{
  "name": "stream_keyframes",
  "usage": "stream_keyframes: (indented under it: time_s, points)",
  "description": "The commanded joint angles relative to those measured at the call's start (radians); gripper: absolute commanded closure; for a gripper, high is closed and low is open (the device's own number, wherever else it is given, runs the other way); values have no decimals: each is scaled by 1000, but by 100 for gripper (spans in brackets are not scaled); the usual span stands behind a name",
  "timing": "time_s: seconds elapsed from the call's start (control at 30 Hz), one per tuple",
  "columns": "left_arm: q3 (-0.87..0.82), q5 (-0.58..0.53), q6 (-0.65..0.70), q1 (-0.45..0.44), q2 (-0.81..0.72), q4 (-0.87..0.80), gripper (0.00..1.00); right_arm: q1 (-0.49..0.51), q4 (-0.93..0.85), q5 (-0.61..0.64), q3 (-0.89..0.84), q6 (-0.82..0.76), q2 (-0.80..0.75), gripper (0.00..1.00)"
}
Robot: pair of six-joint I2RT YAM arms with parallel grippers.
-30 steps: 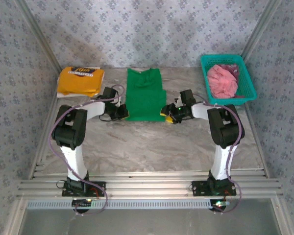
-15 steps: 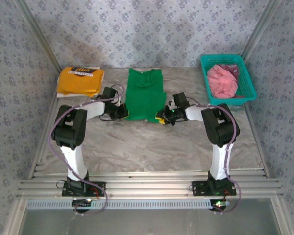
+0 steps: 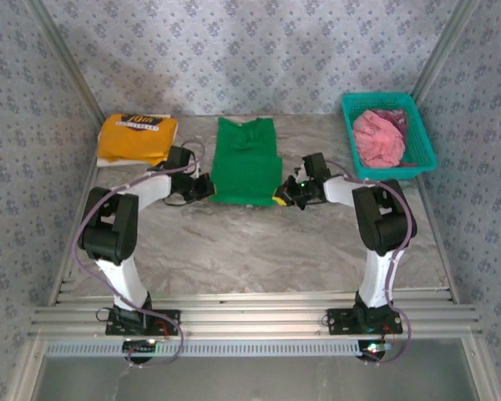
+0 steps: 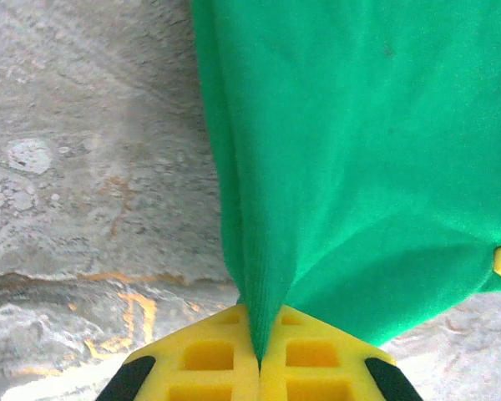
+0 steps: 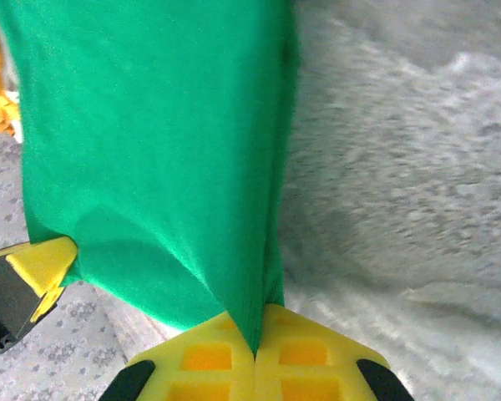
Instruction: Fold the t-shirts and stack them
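Note:
The green t-shirt [image 3: 246, 163] lies partly folded at the table's middle back, collar away from the arms. My left gripper [image 3: 207, 187] is shut on its near left corner; in the left wrist view the green cloth [image 4: 351, 167] runs pinched between the yellow pads [image 4: 202, 355]. On the near right corner my right gripper [image 3: 285, 195] is shut too, the cloth [image 5: 150, 150] squeezed between its pads [image 5: 313, 355]. The near edge is lifted off the table. A folded yellow-orange t-shirt [image 3: 138, 138] with dark print rests at the back left. The pink t-shirt [image 3: 378, 139] lies crumpled in the basket.
A teal plastic basket [image 3: 426, 142] stands at the back right. Patterned walls close the table [image 3: 250, 242] at the back and sides, with aluminium rails along the near edge. Bare marbled table lies between the arms and the green shirt.
Both grippers have lifted the green shirt's near edge a little. The right gripper swung left, then back right. The shirt looks about as long as before.

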Motion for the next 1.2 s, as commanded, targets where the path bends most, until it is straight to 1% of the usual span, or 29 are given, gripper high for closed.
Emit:
stream_keyframes:
  time_s: [0.0, 0.2, 0.3, 0.4, 0.53, 0.6, 0.7, 0.77, 0.83, 0.9, 0.97, 1.17]
  points:
    - [-9, -16, 7, 0, -97, -33, 100, -1, -47, 9, 42, -57, -72, 100]
    - [-58, -31, 4, -14, -116, -25, 100, 7, -56, -6, 21, -67, -94, 100]
    - [-137, -38, -14, -25, -145, -10, 100, 10, -55, -18, -53, -65, -126, 100]
    - [-248, -57, -38, -51, -210, 7, 100, 23, -62, -23, -154, -64, -181, 100]
    - [-368, -75, -86, -92, -327, -24, 100, 61, -100, -18, -274, -55, -292, 100]
    - [-397, -100, -100, -106, -404, -66, 100, 77, -139, -2, -303, -53, -356, 100]
    - [-397, -151, -98, -103, -495, -134, 100, 82, -199, 10, -280, -64, -406, 100]
    - [-375, -161, -83, -90, -507, -141, 100, 76, -234, 11, -232, -85, -399, 100]
    - [-330, -129, -61, -64, -468, -123, 100, 70, -250, 4, -166, -110, -356, 100]
    - [-230, -97, -19, -38, -384, -132, 100, 55, -268, -21, -81, -131, -286, 100]
    - [-115, -88, 29, -19, -301, -160, 100, 39, -268, -21, 3, -145, -227, 100]
    - [241, -14, 115, 34, -24, -253, 100, -5, -341, -58, 364, -195, 20, 100]
